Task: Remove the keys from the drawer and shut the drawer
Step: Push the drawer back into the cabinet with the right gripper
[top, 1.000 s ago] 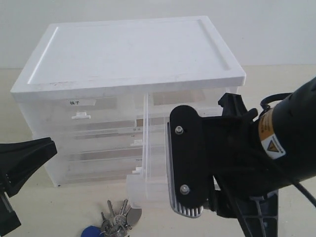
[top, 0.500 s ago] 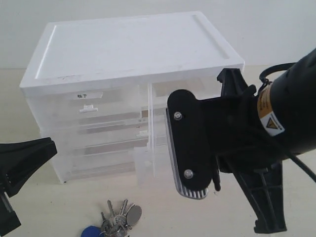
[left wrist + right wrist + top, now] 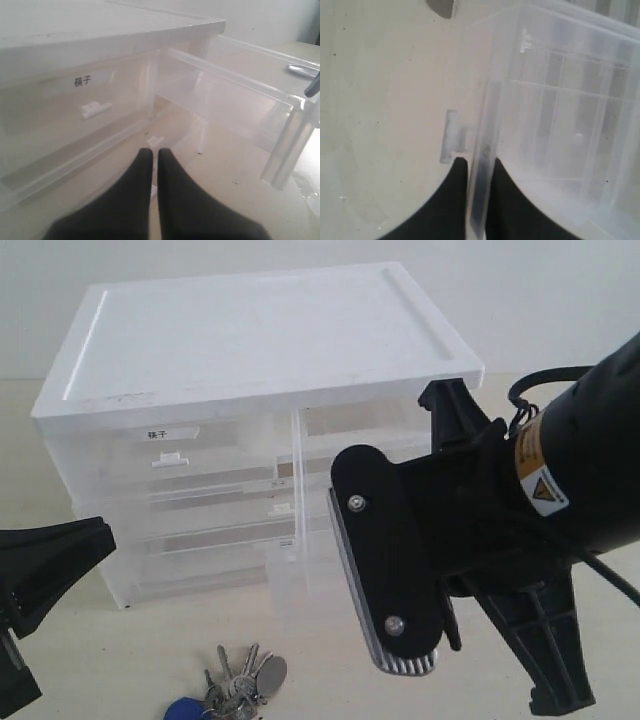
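Bright, even, diffuse light, strongest on upward-facing surfaces, with only faint soft-edged shadows on the cream tabletop. Exterior view: the lid of the white plastic drawer cabinet is close to overexposed. The black right arm, close to the lens, reads dark with little surface detail. Left wrist view: hazy and low in contrast. The black left gripper is a defocused silhouette, and glare marks a corner of the clear translucent plastic drawer. Right wrist view: soft throughout, the black right gripper blurred at its edges.
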`<state>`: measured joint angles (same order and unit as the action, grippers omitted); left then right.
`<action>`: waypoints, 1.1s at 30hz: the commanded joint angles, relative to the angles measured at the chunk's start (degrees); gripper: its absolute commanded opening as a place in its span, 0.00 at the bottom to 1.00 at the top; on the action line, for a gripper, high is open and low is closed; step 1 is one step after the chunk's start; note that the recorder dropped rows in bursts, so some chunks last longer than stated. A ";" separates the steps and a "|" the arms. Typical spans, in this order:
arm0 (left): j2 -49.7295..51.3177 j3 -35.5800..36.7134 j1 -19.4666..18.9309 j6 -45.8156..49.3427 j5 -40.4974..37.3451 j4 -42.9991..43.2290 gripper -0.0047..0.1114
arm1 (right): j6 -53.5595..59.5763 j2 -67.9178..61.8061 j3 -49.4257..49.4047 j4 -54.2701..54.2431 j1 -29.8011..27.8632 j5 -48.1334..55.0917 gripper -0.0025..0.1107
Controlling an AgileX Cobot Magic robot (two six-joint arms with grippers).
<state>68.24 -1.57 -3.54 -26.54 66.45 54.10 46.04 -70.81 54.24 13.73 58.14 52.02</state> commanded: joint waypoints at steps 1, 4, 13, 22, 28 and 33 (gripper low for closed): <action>0.26 0.19 -0.23 -0.45 1.32 0.31 0.08 | 2.50 1.62 2.25 -1.37 5.12 1.12 0.02; 0.26 0.19 -0.23 -0.35 1.53 0.20 0.08 | 1.08 2.10 2.49 -1.37 7.02 2.89 0.02; 0.26 0.19 -0.23 0.67 3.51 -0.75 0.08 | -6.08 2.10 2.49 -1.05 7.03 -3.74 0.02; 0.26 0.19 -0.23 0.57 3.51 0.72 0.08 | -14.80 1.41 2.39 10.59 6.92 -8.59 0.02; 0.26 0.19 -0.23 0.47 3.51 2.32 0.08 | -18.39 -3.22 2.39 15.39 6.92 -15.02 0.02; 0.15 0.19 -0.23 0.47 3.51 3.94 0.08 | -28.49 -3.65 2.39 30.29 6.92 -15.79 0.02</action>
<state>68.24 -1.57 -3.54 -26.09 69.25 57.58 19.34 -75.61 55.75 33.87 65.03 42.31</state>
